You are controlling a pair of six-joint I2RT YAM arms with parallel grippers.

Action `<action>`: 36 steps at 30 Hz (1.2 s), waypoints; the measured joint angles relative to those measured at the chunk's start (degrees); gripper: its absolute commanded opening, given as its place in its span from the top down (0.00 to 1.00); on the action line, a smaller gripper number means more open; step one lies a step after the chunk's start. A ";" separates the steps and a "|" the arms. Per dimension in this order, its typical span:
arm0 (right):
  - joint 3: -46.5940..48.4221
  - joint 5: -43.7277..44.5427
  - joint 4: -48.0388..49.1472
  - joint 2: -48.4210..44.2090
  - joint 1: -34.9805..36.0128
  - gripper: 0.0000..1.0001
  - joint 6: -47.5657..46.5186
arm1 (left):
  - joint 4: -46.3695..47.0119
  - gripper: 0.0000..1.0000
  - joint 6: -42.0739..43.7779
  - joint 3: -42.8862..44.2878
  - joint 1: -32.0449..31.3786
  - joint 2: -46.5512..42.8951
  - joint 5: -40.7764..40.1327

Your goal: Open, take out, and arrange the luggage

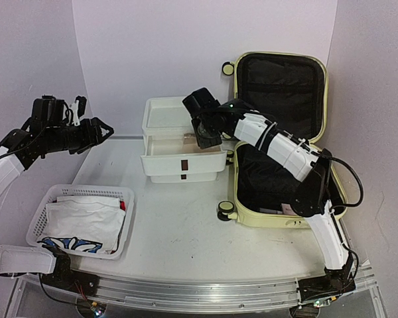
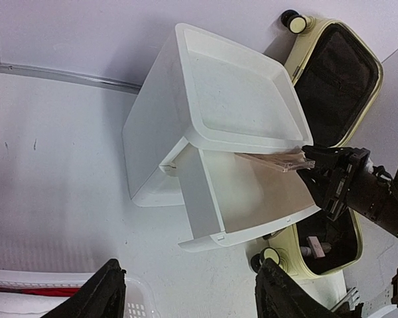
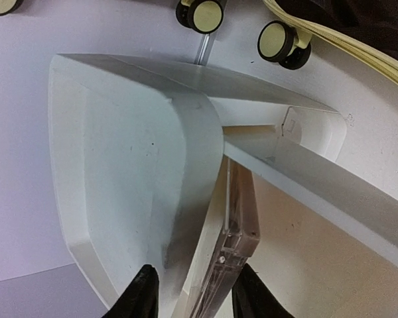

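The pale yellow luggage (image 1: 247,211) lies open at the right, its lid standing against the back wall and its black-lined base flat on the table. It also shows in the left wrist view (image 2: 378,73), and its rim and wheels show in the right wrist view (image 3: 358,41). My right gripper (image 1: 205,137) reaches left from the luggage over the pulled-out drawer of the white box. It is letting go of a flat clear plastic case (image 3: 242,218), which also shows in the left wrist view (image 2: 282,161). My left gripper (image 1: 107,130) is open and empty, raised at the far left.
The white plastic drawer box (image 1: 160,116) stands left of the luggage, its top drawer (image 1: 182,162) pulled forward. A white perforated basket (image 1: 86,191) with folded clothes sits at the front left. A small pinkish object (image 2: 315,249) lies in the luggage base.
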 measured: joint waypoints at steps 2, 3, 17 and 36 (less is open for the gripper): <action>0.15 -0.07 0.28 0.00 0.02 0.53 -0.81 | 0.00 0.33 0.02 0.00 0.00 0.00 -0.15; 0.15 -0.15 0.33 0.00 0.02 0.51 -1.33 | 0.00 0.32 0.02 0.00 0.00 0.00 -0.22; -5.60 -4.33 0.24 -4.48 0.55 0.47 -8.61 | 0.00 0.32 0.22 0.00 0.00 0.26 -1.11; -47.19 -13.05 0.63 -40.76 -4.90 0.05 -60.59 | 0.07 0.21 3.76 -0.11 0.00 1.42 -4.46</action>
